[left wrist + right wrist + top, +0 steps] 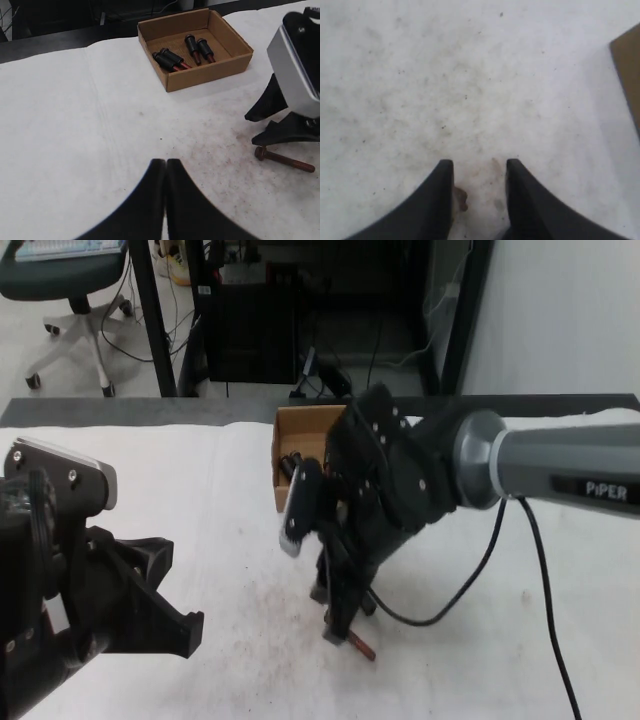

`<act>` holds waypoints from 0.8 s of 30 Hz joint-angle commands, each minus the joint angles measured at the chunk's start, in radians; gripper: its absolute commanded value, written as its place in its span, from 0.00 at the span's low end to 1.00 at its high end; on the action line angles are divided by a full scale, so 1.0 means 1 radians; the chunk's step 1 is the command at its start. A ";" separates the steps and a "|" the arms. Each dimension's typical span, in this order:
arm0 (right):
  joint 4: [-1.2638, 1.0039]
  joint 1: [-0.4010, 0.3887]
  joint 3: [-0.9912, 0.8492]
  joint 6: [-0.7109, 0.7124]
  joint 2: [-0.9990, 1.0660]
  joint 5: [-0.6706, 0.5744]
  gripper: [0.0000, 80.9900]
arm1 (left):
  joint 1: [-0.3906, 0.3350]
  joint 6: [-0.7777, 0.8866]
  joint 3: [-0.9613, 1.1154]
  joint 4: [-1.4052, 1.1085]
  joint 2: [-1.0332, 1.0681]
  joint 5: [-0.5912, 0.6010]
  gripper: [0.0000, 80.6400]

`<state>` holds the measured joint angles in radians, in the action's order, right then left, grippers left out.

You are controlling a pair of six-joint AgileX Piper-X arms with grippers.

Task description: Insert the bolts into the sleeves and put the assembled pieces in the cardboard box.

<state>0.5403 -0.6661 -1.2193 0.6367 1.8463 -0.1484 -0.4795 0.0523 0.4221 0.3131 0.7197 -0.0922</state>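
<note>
A reddish bolt [285,159] lies on the white cloth, its head towards the middle of the bench; in the high view the bolt [361,645] is just in front of an arm's fingertips. My right gripper [338,625] points down at the cloth right beside it, open; a bit of the bolt [462,199] shows against one finger [441,200]. The cardboard box [210,75] at the back holds several black-sleeved bolts [170,59]. My left gripper [166,172] is shut on nothing, high over the cloth at the near left.
The cloth [200,500] covers the bench and is stained brown around the bolt. A black cable [470,580] hangs from the right arm down to the cloth. The box corner [629,70] lies close beside the right gripper.
</note>
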 commanded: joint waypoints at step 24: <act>0.173 0.000 0.000 -0.220 0.014 0.045 0.42 | 0.003 0.010 0.008 -0.011 -0.010 0.000 0.00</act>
<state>0.7195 -0.6661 -1.2245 0.4191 1.8562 -0.1028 -0.4795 0.0523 0.4221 0.3131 0.7197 -0.0922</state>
